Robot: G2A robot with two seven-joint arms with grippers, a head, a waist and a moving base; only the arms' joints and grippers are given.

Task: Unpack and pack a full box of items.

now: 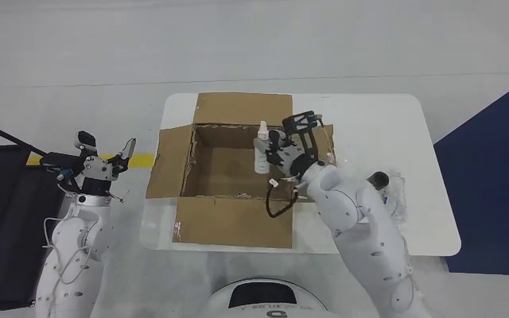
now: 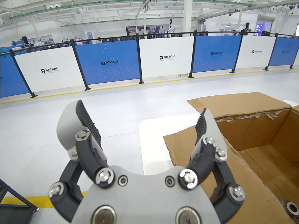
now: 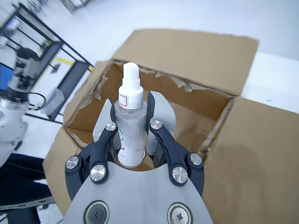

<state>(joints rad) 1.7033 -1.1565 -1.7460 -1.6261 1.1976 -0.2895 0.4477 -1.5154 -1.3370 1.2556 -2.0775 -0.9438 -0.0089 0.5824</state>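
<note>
An open cardboard box [image 1: 219,163] with its flaps folded out stands on the white table [image 1: 382,127]. My right gripper [image 3: 130,106] is shut on a clear spray bottle [image 3: 130,117] with a white cap, held over the box's right side; from above the bottle [image 1: 261,149] hangs just inside the right wall. My left gripper [image 2: 142,120] stands open with nothing between its fingers, off the table's left side [image 1: 106,153]. The box [image 2: 254,141] lies to its side, its visible inner floor bare.
A clear plastic bag with small items [image 1: 394,191] lies on the table right of the box. A metal part [image 2: 290,207] sits at the box's near flap in the left wrist view. A black frame [image 1: 16,143] stands left of the table.
</note>
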